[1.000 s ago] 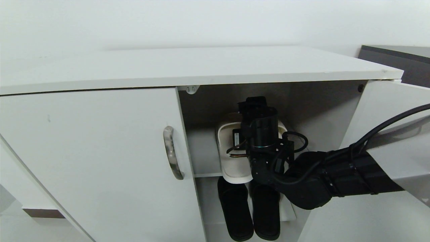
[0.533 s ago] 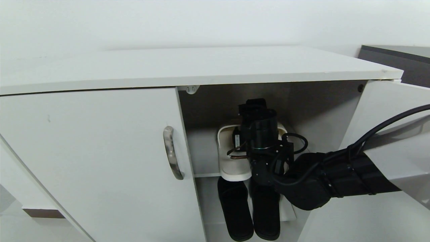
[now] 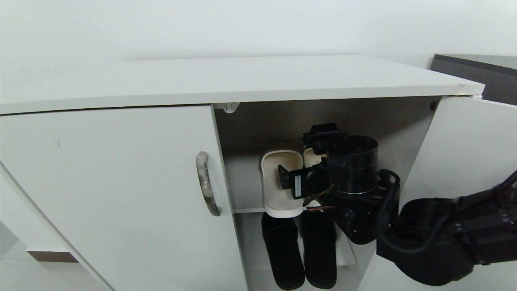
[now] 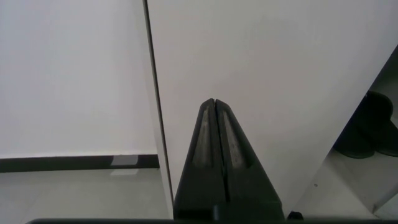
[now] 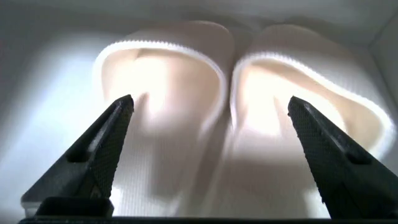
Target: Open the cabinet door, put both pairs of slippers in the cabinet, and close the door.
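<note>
Upper shelf [image 3: 246, 210]: cream slippers [image 3: 280, 190] side by side on it, one poking past its front edge | under that shelf: black slippers [image 3: 282, 250] paired on lower shelf [image 3: 346, 252]

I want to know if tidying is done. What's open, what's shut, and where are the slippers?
Right cabinet door: open.
Left cabinet door: shut.
White slippers: on the upper shelf, side by side.
Black slippers: on the lower shelf.
Right end effector: open, empty, facing the white slippers.
Left end effector: shut, empty.

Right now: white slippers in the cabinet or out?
In. The white slippers lie side by side on the upper shelf, with the right gripper open before them.
</note>
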{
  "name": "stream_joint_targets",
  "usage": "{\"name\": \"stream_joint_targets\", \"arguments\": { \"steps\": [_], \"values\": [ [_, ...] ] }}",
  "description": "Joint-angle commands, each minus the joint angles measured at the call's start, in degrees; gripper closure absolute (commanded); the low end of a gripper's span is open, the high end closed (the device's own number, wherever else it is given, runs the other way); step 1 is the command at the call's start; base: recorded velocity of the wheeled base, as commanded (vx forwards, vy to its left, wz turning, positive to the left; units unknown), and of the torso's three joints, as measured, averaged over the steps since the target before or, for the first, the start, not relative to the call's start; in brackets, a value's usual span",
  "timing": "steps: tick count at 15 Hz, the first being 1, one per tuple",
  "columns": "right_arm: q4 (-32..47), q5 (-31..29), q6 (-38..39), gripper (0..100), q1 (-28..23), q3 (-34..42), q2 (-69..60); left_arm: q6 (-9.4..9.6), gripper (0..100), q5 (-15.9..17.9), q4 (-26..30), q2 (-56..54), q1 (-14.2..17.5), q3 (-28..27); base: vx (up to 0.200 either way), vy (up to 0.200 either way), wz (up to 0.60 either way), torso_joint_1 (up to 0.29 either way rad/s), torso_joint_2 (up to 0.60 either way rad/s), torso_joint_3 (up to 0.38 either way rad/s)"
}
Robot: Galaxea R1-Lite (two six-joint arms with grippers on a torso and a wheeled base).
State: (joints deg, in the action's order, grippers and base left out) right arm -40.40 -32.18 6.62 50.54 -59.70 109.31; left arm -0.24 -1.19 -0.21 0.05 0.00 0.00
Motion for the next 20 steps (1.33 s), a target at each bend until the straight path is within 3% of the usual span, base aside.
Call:
{"name": "stream_joint_targets", "arguments": {
  "steps": [1, 6, 7, 11, 16, 20],
  "values": [
    [-0.5, 1.5, 0.7, 0, 0.2, 3.6, -5.1, -0.02, 100, 0.0, -0.1, 0.0, 0.0, 0.0, -0.2, 0.0, 0.0, 0.007, 0.0, -0.002],
    [-3.9, 4.0, 1.1, 0, 1.7, 8.6, -8.3, -0.02, 100, 0.0, 0.0, 0.0, 0.0, 0.0, -0.2, 0.0, 0.0, 0.002, 0.0, 0.003],
    [-3.9, 4.1, 1.0, 100, 2.0, 9.1, -8.7, -0.02, 100, 0.1, 0.0, 0.0, 0.0, 0.0, -0.2, 0.0, 0.0, -0.002, 0.01, 0.007],
    [-4.4, 4.0, 1.1, 100, 5.5, 13.0, -10.9, -0.02, 100, 0.1, 0.0, 0.0, 0.0, 0.0, -0.2, 0.0, 0.0, 0.001, 0.0, 0.001],
    [-4.4, 4.6, 4.6, 100, 6.0, 17.2, -12.3, -0.02, 100, 0.1, 0.0, 0.0, 0.0, 0.0, -0.2, 0.0, 0.0, 0.0, 0.0, 0.003],
    [-4.3, 11.4, 8.3, 100, 5.8, 21.8, -13.6, -0.02, 100, 0.1, 0.0, 0.0, 0.0, 0.0, -0.2, 0.0, 0.0, 0.001, 0.0, 0.004]
  ]
}}
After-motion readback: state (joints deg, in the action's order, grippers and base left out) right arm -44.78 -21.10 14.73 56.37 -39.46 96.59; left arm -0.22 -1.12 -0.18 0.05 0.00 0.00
